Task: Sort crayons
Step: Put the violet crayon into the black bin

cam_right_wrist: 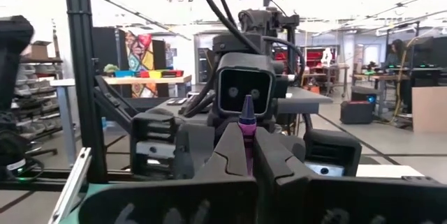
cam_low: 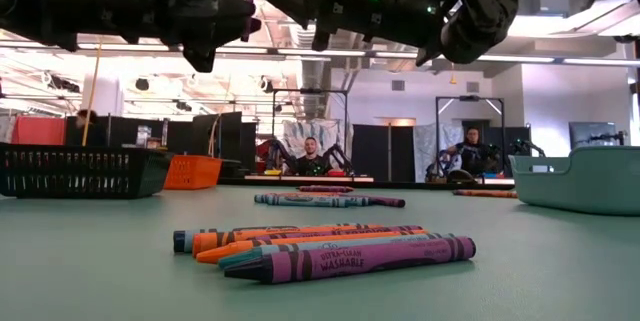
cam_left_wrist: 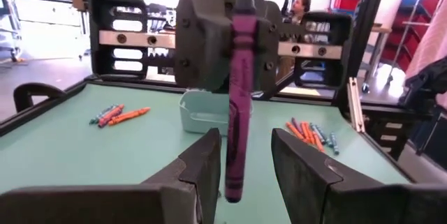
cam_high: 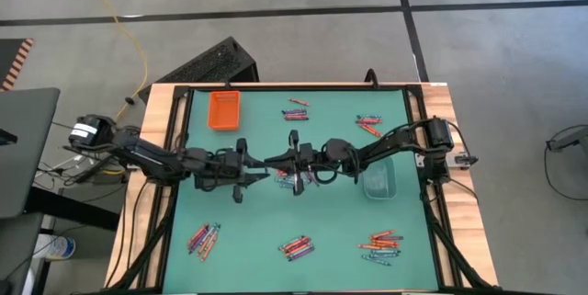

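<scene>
Green surface (cam_high: 276, 217) nearest you carries crayons (cam_low: 335, 251) at the low view's bottom centre, and above mid-surface your right hand (cam_right_wrist: 246, 155) is pressed together, pinching a purple crayon (cam_left_wrist: 236, 105) upright between the spread fingers of your left hand (cam_left_wrist: 244, 172), which flank it without touching.

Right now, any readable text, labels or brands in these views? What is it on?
"WASHABLE": on the wrapper of the purple crayon at the front of the nearest bundle, low view. A smaller line above it is too blurred to read.
Wrappers of the other crayons in that bundle: print too small to read.
Purple crayon in the right gripper: markings not legible.
Orange tray, clear tray: no text seen.
</scene>
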Tool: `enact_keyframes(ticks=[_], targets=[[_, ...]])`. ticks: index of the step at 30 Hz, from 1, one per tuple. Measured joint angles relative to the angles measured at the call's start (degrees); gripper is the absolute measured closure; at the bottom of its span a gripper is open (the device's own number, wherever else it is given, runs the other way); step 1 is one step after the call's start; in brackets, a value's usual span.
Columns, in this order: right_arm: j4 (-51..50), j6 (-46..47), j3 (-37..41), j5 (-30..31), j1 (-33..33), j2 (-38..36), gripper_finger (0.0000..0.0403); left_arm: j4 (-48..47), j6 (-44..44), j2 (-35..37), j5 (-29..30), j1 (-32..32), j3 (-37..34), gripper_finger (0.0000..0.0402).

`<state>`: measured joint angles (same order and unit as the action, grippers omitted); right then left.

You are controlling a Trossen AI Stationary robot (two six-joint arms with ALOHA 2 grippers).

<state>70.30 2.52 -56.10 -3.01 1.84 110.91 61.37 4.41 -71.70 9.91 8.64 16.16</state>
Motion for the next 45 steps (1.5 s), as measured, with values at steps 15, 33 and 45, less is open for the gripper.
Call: enact_keyframes(ticks=[15,33,45], targets=[[-1.3,0.0,0.0,0.1,-0.1,0.0,0.0401,0.0,-0.8,0.2,1.5,0.0,0.0,0.0341],[-12.7,-1.1,0.0,-0.3,-1.7,-3.1,0.0292,-5.5,-0.8,1.8,2.1,0.0,-0.1,0.0385],[-67.5,-1.8,0.0,-0.1,-2.2,-24.7,0.0230,-39.3,5.0,21.0,8.3,-0.6,0.1,0.0386]])
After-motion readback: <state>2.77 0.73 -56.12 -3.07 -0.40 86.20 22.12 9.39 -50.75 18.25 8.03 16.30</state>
